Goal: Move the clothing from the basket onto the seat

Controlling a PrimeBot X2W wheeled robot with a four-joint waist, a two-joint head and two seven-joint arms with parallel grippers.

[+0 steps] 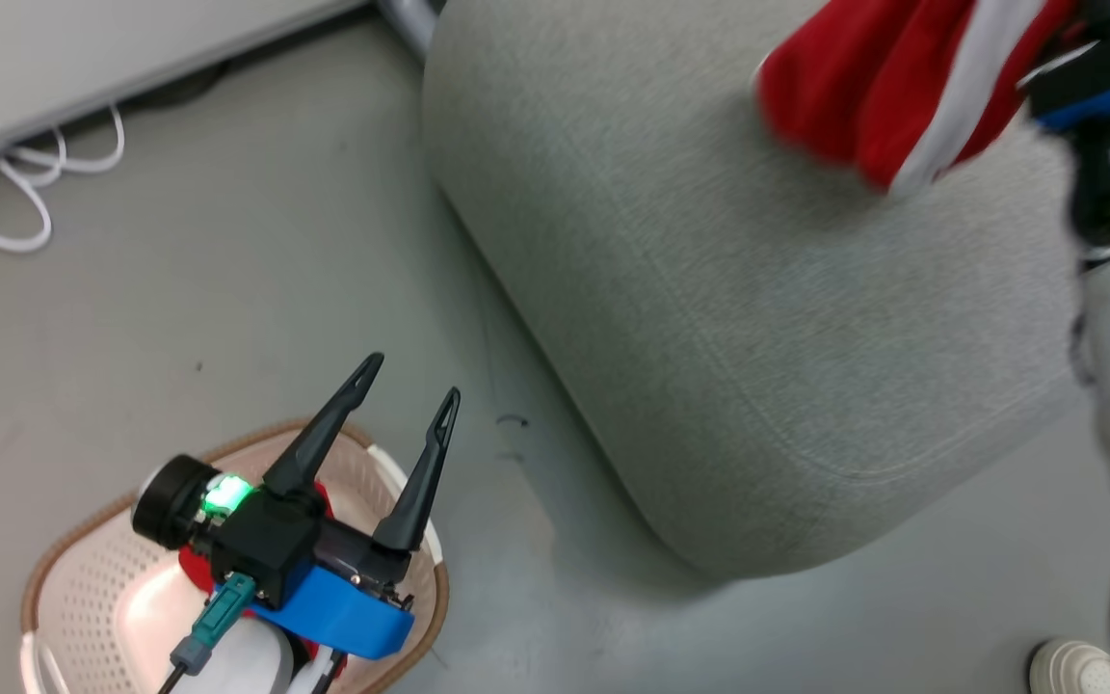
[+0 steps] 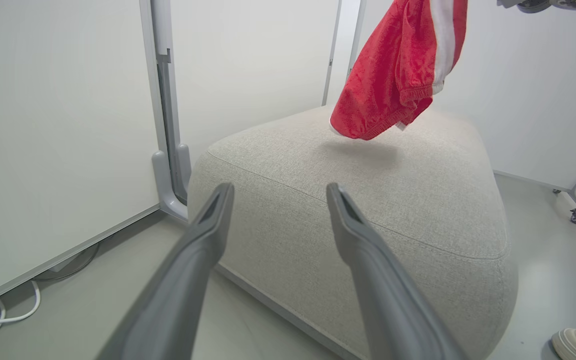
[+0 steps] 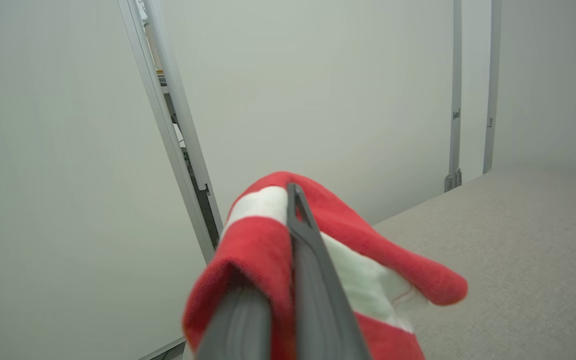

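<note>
Left claw (image 1: 412, 376) hovers wide open and empty over the basket (image 1: 64, 578) on the floor (image 1: 227, 289), a scrap of red clothing (image 1: 194, 571) showing beneath it, while the right claw (image 3: 293, 190) is clamped on a red, white-striped garment (image 1: 854, 87) hanging just above the far right part of the seat (image 1: 709, 289).

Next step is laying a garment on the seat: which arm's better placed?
Right. The right gripper is shut on a red garment hanging above the seat, so it likely only needs to lower and release. The left gripper is open and empty above the basket.
</note>
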